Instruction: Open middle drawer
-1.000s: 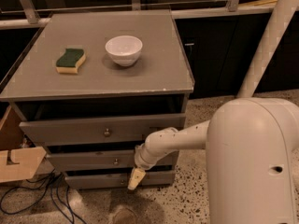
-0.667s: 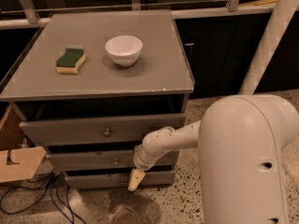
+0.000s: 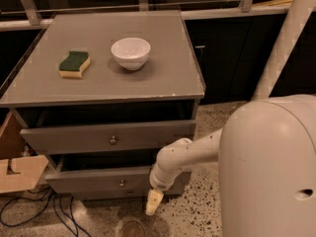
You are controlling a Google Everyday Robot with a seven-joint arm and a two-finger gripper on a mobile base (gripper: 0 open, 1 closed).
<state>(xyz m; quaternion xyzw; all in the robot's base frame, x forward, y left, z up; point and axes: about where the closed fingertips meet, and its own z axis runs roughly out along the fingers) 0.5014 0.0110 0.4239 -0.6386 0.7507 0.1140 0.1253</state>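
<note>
The grey cabinet point(image 3: 123, 88) has three drawers stacked. The middle drawer point(image 3: 94, 179) stands slightly pulled out, with a dark gap above its front and a small round knob point(image 3: 121, 183) at its centre. My gripper point(image 3: 153, 202) points down in front of the drawer's right part, to the right of and below the knob, apart from it. Its cream fingers point(image 3: 153, 199) are open and hold nothing. The top drawer point(image 3: 74, 138), with its knob point(image 3: 113, 140), also juts out a little. Only a strip of the bottom drawer point(image 3: 98, 195) shows.
A white bowl point(image 3: 130, 52) and a green-and-yellow sponge point(image 3: 74, 64) lie on the cabinet top. A cardboard box point(image 3: 19, 171) and cables point(image 3: 29, 209) are at the lower left. My white arm body point(image 3: 269, 167) fills the lower right above the speckled floor point(image 3: 197, 216).
My gripper has moved a little to the right in front of the drawers. The arm body has shifted slightly right. The middle drawer has moved outward.
</note>
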